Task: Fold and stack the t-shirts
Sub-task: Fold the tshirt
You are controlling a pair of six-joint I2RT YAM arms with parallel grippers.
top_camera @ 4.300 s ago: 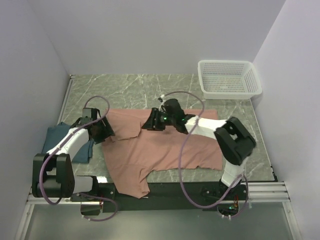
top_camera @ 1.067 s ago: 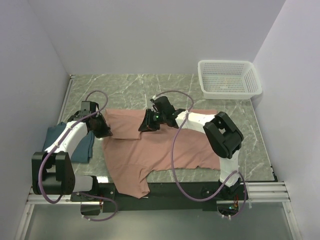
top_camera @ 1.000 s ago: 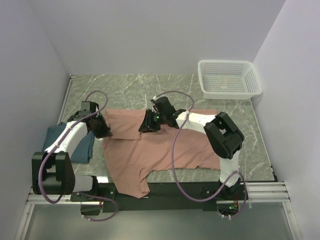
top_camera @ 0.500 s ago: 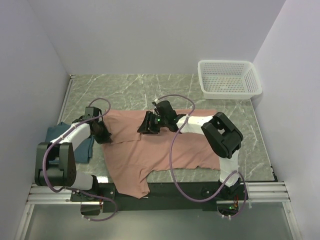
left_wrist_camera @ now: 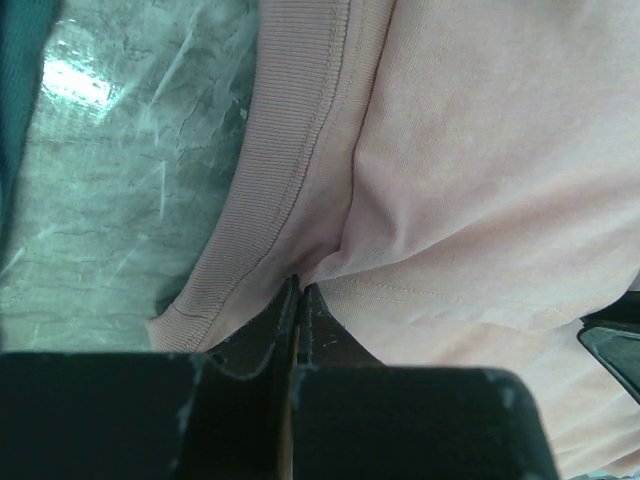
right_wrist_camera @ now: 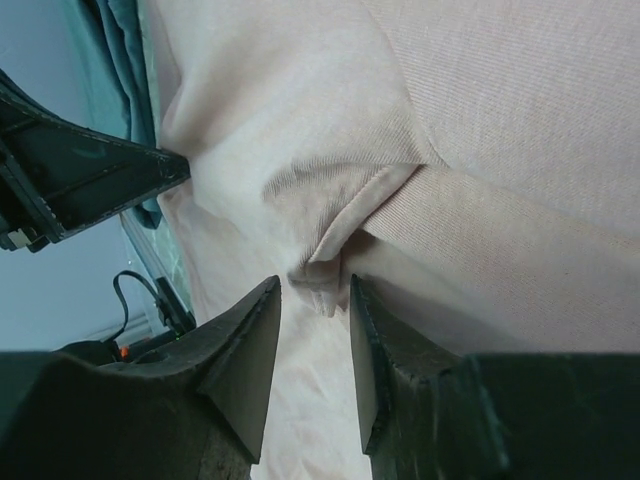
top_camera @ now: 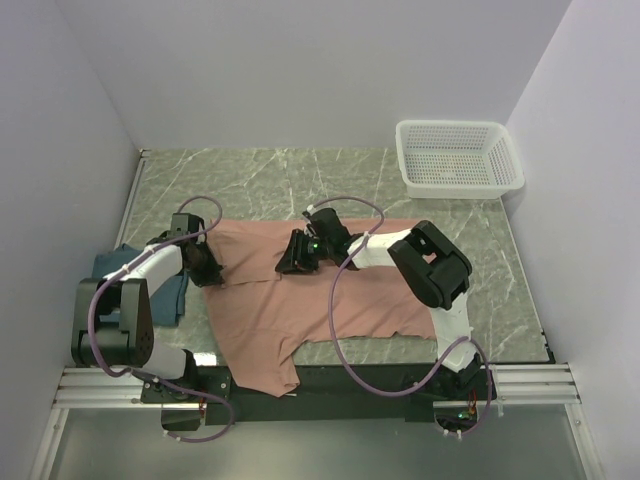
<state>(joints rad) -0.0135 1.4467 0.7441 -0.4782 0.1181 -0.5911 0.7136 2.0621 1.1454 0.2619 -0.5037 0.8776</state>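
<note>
Two grippers work the far-left part of a salmon-pink t-shirt (top_camera: 270, 310) that is spread on a green marble table (top_camera: 260, 180).

At the far left, a dark teal t-shirt (top_camera: 108, 266) lies folded at the table's left edge, partly under the left arm. Just to its right, the left gripper (left_wrist_camera: 298, 290) has its fingers pressed together on a pucker of pink cloth beside a ribbed hem. The pink shirt runs across the middle of the table, and one part hangs over the near edge. Right of the left gripper, the right gripper (right_wrist_camera: 315, 290) sits low on a folded-over flap. Its fingers are apart, with the flap's corner poking between the tips but not clamped. A white mesh basket (top_camera: 460, 186) stands in the far right corner, well apart from both shirts.
</note>
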